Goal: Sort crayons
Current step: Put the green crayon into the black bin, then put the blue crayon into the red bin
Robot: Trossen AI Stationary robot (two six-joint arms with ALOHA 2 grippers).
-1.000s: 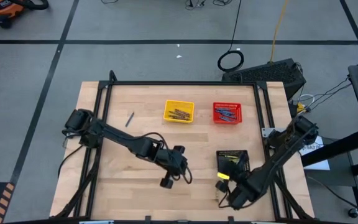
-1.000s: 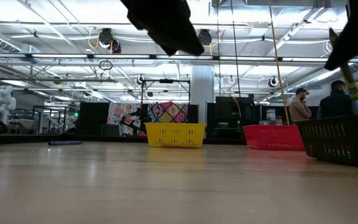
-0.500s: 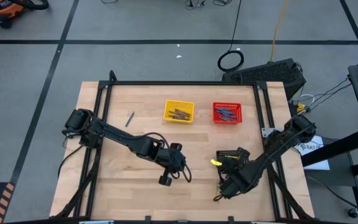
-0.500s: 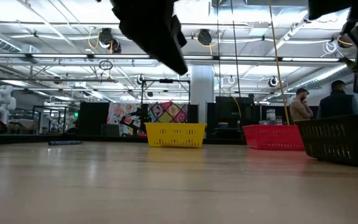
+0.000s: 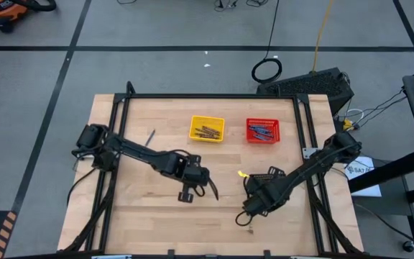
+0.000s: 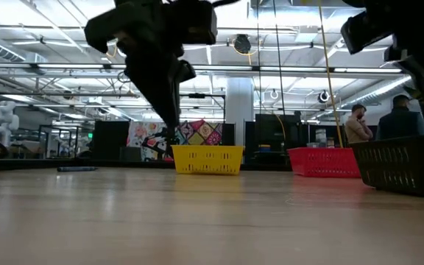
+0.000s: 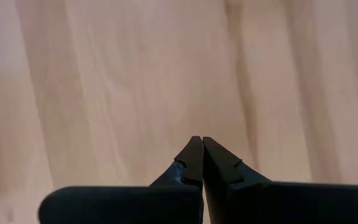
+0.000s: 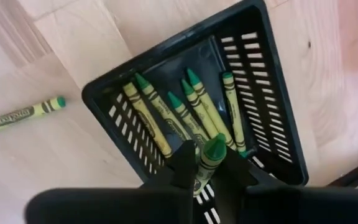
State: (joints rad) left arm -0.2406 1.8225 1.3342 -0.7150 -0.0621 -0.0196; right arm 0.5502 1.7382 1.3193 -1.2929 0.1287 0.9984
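Wooden surface (image 5: pixel 139 216) under two dark arms, seen from above and from each wrist.

Far left: lone dark crayon (image 5: pixel 149 137), flat on the boards, well apart from all baskets.

Left of centre: left jaws clenched tip to tip, gripping nothing, poised above bare wood near the middle of the surface.

Centre, toward the far edge: yellow basket (image 5: pixel 195 121) with brownish crayons (image 5: pixel 207 132) inside; just to its right, apart from it, red basket (image 5: pixel 250 123) with blue crayons (image 5: pixel 263 132) inside.

Right of centre, toward the near edge: black basket (image 8: pixel 104 87), largely covered by the right arm in the high view. Six yellow-green crayons (image 8: pixel 191 106) with green tips lying roughly side by side on its mesh floor. One stray crayon (image 8: pixel 20 115) of the same kind flat on the boards just outside the basket's corner, not touching it.

Right jaws directly above the black basket, grasping a held crayon (image 8: pixel 207 162), green tip up between the two dark fingers.
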